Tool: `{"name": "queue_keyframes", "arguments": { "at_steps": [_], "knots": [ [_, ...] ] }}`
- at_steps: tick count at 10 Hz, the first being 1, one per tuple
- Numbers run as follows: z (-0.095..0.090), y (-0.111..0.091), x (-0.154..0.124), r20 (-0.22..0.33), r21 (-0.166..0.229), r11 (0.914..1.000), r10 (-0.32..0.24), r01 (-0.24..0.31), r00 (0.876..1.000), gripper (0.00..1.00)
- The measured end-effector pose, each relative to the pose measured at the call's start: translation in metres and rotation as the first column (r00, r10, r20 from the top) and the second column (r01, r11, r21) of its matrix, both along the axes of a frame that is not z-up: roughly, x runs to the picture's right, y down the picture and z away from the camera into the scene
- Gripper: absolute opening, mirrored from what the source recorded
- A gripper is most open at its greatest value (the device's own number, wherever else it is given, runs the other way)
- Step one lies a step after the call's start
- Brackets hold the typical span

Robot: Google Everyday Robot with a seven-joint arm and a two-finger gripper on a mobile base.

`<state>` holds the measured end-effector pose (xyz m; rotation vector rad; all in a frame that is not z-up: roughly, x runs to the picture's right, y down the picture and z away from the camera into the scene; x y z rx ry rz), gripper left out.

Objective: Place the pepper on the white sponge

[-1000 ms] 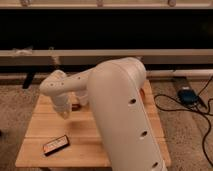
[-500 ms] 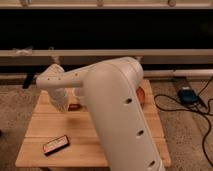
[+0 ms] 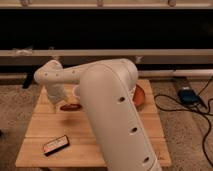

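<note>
The pepper (image 3: 71, 106), small, dark red and elongated, lies on the left part of the wooden table (image 3: 40, 127). My gripper (image 3: 57, 98) hangs from the white wrist just left of the pepper and slightly above it, pointing down. The pepper looks apart from the gripper. I cannot make out the white sponge; the big white arm (image 3: 112, 110) covers the table right behind and beside the pepper.
A flat black box with a light label (image 3: 55, 145) lies near the table's front left. An orange-brown bowl (image 3: 139, 95) peeks out right of the arm. On the floor to the right are a blue device (image 3: 186, 95) and cables. A dark wall with rails stands behind.
The wrist and gripper have shifted a little to the left and upward. The pepper now shows on its own, just right of the gripper.
</note>
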<state>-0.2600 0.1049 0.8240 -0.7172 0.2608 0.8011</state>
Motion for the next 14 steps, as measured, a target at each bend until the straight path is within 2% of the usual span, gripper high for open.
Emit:
{"name": "queue_keyframes", "arguments": {
  "at_steps": [2,6,8,11,14],
  "knots": [
    [0.004,0.000,-0.011,0.037,-0.002,0.9995,-0.031,0.031,0.999,0.80],
    [0.026,0.001,-0.022,0.054,-0.007,0.9971,-0.076,0.076,0.996,0.80],
    [0.039,-0.003,-0.019,0.050,-0.004,0.9955,-0.095,0.095,0.994,0.80],
    [0.056,-0.018,-0.005,0.023,-0.001,0.9962,-0.087,0.087,0.996,0.80],
    [0.068,-0.020,0.007,0.002,-0.011,0.9970,-0.077,0.077,0.997,0.80]
  ]
}}
